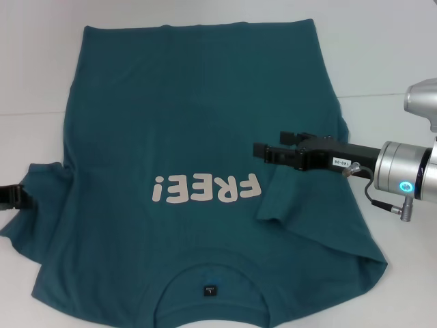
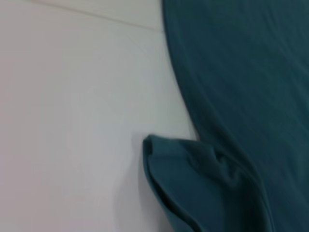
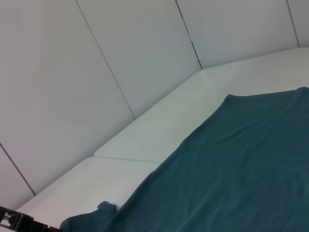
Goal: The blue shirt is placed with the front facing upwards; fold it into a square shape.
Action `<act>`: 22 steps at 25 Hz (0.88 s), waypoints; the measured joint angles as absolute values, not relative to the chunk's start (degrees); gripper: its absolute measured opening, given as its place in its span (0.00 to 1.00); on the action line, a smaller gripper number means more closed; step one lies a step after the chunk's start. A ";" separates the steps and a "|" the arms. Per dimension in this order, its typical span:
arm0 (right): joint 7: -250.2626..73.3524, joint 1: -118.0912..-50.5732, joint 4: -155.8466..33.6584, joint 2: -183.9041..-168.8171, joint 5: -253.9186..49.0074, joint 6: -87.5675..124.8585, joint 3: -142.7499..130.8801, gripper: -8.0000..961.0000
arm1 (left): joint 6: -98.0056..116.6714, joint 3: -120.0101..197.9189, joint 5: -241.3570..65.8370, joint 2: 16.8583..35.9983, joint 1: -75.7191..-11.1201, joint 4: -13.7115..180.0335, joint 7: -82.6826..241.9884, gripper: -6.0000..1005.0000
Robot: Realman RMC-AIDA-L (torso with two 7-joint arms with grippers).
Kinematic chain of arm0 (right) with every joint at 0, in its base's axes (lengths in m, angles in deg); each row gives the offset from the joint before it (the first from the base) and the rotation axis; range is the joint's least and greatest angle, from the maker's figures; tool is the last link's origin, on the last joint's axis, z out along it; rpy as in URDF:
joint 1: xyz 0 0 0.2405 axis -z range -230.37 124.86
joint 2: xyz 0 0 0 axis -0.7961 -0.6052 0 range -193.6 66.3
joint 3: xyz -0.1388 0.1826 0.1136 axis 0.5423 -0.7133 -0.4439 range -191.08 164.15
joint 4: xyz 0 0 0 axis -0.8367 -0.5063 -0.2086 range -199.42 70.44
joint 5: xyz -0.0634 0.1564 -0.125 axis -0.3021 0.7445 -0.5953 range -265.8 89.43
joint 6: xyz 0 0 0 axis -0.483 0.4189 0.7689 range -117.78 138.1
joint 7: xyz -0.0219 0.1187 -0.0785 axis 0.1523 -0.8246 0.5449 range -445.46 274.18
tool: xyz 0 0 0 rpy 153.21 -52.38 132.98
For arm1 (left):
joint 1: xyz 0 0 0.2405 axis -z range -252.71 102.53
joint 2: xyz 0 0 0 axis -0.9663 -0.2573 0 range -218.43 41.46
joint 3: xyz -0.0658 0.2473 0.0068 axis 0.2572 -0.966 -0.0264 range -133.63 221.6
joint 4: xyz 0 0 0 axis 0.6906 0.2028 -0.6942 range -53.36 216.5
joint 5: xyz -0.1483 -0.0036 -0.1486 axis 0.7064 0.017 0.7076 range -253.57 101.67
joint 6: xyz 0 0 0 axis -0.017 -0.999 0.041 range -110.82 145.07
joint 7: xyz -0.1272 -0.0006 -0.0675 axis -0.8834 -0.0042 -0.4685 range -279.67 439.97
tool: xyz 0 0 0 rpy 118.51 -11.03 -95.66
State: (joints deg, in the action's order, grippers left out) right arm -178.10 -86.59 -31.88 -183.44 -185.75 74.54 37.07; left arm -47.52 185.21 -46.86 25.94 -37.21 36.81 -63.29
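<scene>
The blue shirt [image 1: 191,123] lies spread front-up on the white table [image 1: 382,55], with the whitish "FREE!" print [image 1: 205,188] in the middle and the black neck label [image 1: 209,291] at the near edge. My right gripper [image 1: 263,153] reaches in from the right over the shirt's body. It is open above the right sleeve [image 1: 283,195], which is pulled inward and lies as a fold below it. My left gripper [image 1: 9,197] sits at the far left edge, against the bunched left sleeve [image 1: 42,179]. That bunched left sleeve [image 2: 193,179] fills the left wrist view's lower part.
Bare white tabletop [image 1: 34,68] surrounds the shirt on the left, the far side and the right. White wall panels [image 3: 96,72] rise behind the table in the right wrist view, where the left gripper [image 3: 14,222] shows far off beside the shirt [image 3: 231,164].
</scene>
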 joint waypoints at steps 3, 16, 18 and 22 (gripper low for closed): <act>-178.10 -86.59 -31.88 -183.44 -185.74 74.52 37.07 0.98 | -47.17 185.30 -48.49 26.01 -36.92 36.41 -63.66 0.05; -178.11 -86.57 -31.88 -183.44 -185.75 74.47 37.07 0.98 | -43.06 185.30 -52.68 25.76 -37.30 36.37 -66.55 0.05; -178.14 -86.58 -31.88 -183.44 -185.74 74.47 37.07 0.98 | -42.60 185.23 -52.72 25.76 -37.35 36.42 -66.64 0.05; -178.15 -86.59 -31.88 -183.44 -185.74 74.47 37.07 0.98 | -41.74 185.22 -52.75 25.76 -37.38 36.47 -66.64 0.05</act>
State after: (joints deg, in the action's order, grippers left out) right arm -178.15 -86.59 -31.88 -183.44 -185.74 74.47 37.07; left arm -41.74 185.22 -52.75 25.76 -37.38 36.47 -66.64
